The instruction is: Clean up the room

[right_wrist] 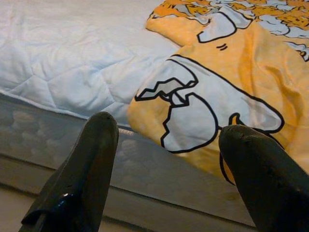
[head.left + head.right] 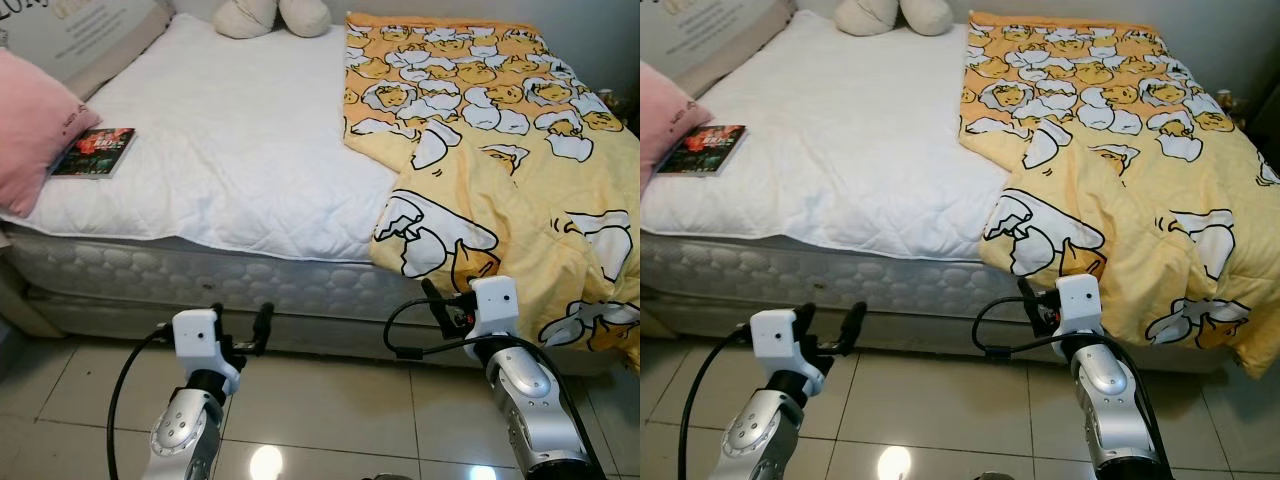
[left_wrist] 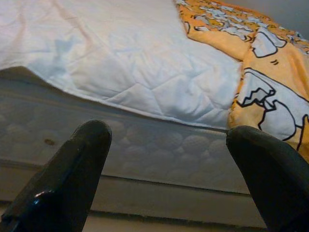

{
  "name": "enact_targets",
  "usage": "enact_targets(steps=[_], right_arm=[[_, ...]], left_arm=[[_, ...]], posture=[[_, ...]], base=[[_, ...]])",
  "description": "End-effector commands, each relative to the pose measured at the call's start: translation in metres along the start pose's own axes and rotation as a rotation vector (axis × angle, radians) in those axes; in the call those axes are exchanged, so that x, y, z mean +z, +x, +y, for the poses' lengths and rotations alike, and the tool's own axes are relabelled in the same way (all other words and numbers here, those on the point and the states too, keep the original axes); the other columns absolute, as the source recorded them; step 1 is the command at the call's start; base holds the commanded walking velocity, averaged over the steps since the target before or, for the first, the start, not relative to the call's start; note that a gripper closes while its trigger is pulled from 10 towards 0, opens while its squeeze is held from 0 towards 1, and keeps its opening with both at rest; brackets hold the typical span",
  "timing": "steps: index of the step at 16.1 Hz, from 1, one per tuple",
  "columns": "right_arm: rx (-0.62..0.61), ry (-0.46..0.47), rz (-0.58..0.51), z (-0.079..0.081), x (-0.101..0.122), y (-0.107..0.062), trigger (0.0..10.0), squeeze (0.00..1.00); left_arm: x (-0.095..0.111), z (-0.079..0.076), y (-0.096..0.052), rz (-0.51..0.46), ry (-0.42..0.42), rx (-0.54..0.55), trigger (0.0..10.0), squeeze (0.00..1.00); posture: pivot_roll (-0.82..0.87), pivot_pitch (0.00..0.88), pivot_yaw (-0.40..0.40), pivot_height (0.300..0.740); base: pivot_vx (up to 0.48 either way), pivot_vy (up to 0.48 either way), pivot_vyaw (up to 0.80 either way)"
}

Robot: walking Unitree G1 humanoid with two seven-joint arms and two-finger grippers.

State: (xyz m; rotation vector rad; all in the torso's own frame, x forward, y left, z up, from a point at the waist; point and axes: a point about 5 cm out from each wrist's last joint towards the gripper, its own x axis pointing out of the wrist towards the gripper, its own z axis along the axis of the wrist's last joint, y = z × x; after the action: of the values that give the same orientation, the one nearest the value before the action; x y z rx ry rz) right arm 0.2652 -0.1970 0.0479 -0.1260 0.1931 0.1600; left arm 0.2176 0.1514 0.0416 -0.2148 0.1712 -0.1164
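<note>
Left eye view: book (image 2: pixel 94 152) lies on bed (image 2: pixel 240 130) near pink pillow.

Pale glossy floor tiles (image 2: pixel 320 410) with a light glare, below a quilted mattress side (image 2: pixel 200 275).

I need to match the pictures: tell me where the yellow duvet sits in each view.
Left eye view: yellow duvet, right half of bed.
Right eye view: same, right half.
Left wrist view: right edge.
Right wrist view: centre-right.
Shared landmark: white mattress pad.
</note>
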Motion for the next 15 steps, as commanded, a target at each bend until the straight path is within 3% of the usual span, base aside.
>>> enact_targets(steps=[1,8,11,15], right_arm=[[0.006,0.0,-0.004,0.0,0.005,0.007,10.0,0.0],[0.0,0.015,-0.031,0.005,0.008,0.01,10.0,0.0],[-0.005,0.017,-0.038,0.003,0.009,0.011,10.0,0.0],[-0.014,0.02,-0.05,0.006,0.011,0.013,10.0,0.0]], left_arm=[[0.006,-0.003,0.001,-0.023,0.053,-0.017,10.0,0.0],[0.016,0.007,0.008,-0.042,0.119,0.039,10.0,0.0],[0.017,0.004,0.009,-0.054,0.154,0.044,10.0,0.0],[0.026,-0.004,0.019,-0.085,0.198,-0.017,10.0,0.0]], posture=[[-0.11,0.0,-0.001,0.74],[-0.11,0.0,0.014,0.74],[-0.11,0.0,0.019,0.74],[-0.12,0.0,0.03,0.74]], base=[[0.0,0.0,-0.8],[0.0,0.0,-0.8],[0.0,0.0,-0.79],[0.337,0.0,0.0]])
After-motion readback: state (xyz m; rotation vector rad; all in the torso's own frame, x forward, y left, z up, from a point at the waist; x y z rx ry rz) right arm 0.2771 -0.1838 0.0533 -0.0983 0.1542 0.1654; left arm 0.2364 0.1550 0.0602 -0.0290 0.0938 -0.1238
